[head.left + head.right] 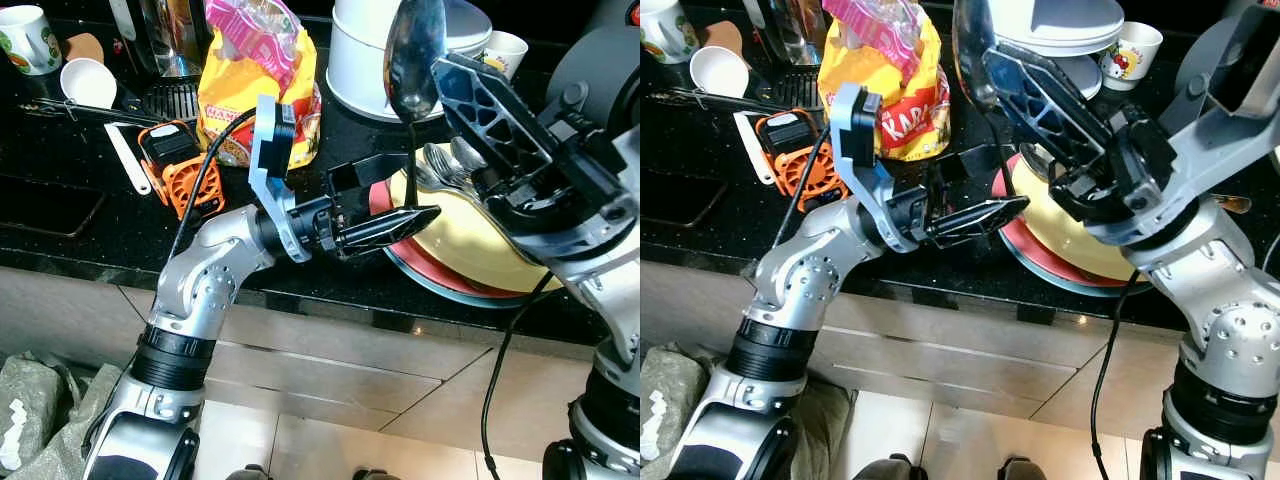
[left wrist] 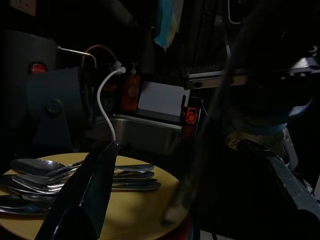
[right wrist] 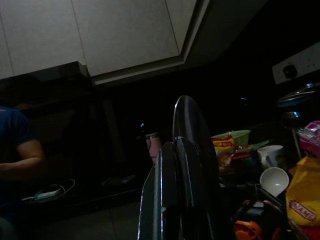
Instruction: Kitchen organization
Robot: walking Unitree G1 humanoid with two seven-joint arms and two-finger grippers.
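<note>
The right gripper [image 1: 432,68] is raised above the black tabletop [image 1: 80,215], its fingers [image 3: 172,175] pressed together on the bowl of a large spoon [image 1: 414,55]. The spoon stands nearly upright, bowl uppermost, over the stacked plates. The top plate is a yellow plate [image 1: 470,245]; it rests on a red plate [image 1: 1025,248], which in turn sits on a blue-rimmed plate at the tabletop's front edge. Several more spoons [image 2: 40,175] lie in a loose pile on the yellow plate.

The left gripper [image 1: 385,200] is held level just beside the plate stack, at its left rim. Its fingers [image 1: 390,228] are spread apart and hold nothing.

Behind the left arm stand a yellow snack bag [image 1: 245,85] and an orange-and-black device [image 1: 175,160]. A white cup [image 1: 88,82] and a patterned mug [image 1: 28,38] sit further left. White stacked bowls [image 1: 360,60] and a small printed cup [image 1: 1132,50] stand behind the plates.

In the right wrist view, a person's arm [image 3: 20,160] in a dark blue sleeve is visible.
</note>
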